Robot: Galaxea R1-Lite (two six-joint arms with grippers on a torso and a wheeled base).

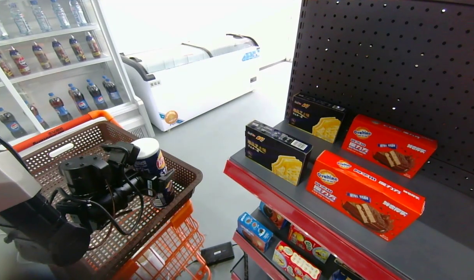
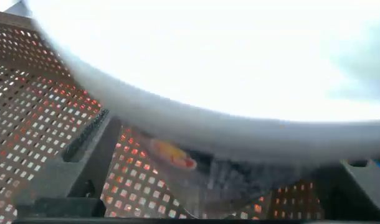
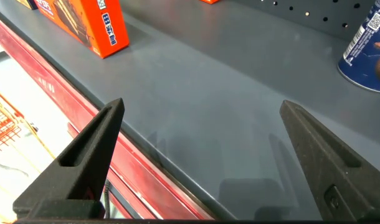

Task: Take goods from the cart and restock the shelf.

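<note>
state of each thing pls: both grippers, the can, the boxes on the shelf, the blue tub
left gripper: starting to close on the can, over the basket
can: not yet held, lid on
right gripper: open, above bare shelf
orange boxes: closed, standing on the shelf
dark boxes: closed, standing on the shelf
blue tub: upright on the shelf

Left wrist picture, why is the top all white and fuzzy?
In the left wrist view the can sits very near the lens, so its lid blurs and glares white; in the head view the left pincer is around it and it looks sharp.
</note>
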